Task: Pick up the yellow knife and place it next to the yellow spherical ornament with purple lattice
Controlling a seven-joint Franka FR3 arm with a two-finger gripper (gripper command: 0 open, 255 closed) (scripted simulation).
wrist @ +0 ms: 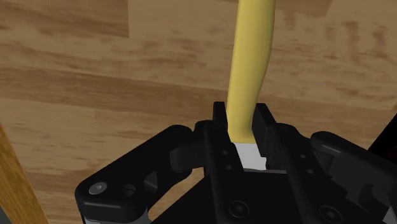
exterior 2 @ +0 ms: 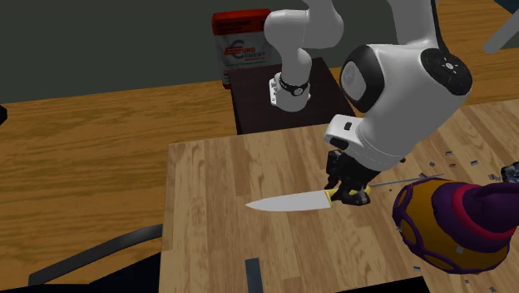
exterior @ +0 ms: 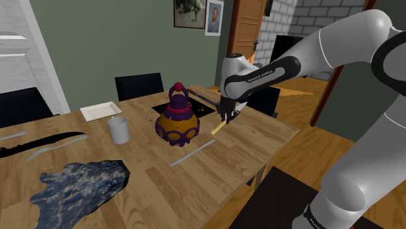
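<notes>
Obs. The all-black two-finger gripper (wrist: 242, 118) pinches the knife with a yellow handle and pale blade (wrist: 253, 51) right at the seam where handle meets blade. Both fingers bear on it. The grip is therefore off the knife's middle, and handle and blade stick out to either side.

The knife sits under the hand over the light wooden table (exterior: 257, 146), towards the table's edge at the shoulder view's right, and appears roughly level. I cannot tell whether it clears the wood.

Next out is the yellow round ornament with purple lattice and a purple cap (exterior: 177, 122), nearer the table's middle, close to the knife but apart from it. Beyond it stands a white mug (exterior: 118, 130), then a white rectangular tray (exterior: 100, 111) by the table's farthest edge in the shoulder view.

Judgement, step in hand: carry to the ornament; the travel looks short.
- Keep the knife level and high enough that neither end drags.
- Watch the handle end, which looks likelier to brush the lattice.
- Lower onto bare wood just beside the ornament, not touching it.
- Part the fingers only once the knife rests flat.
</notes>
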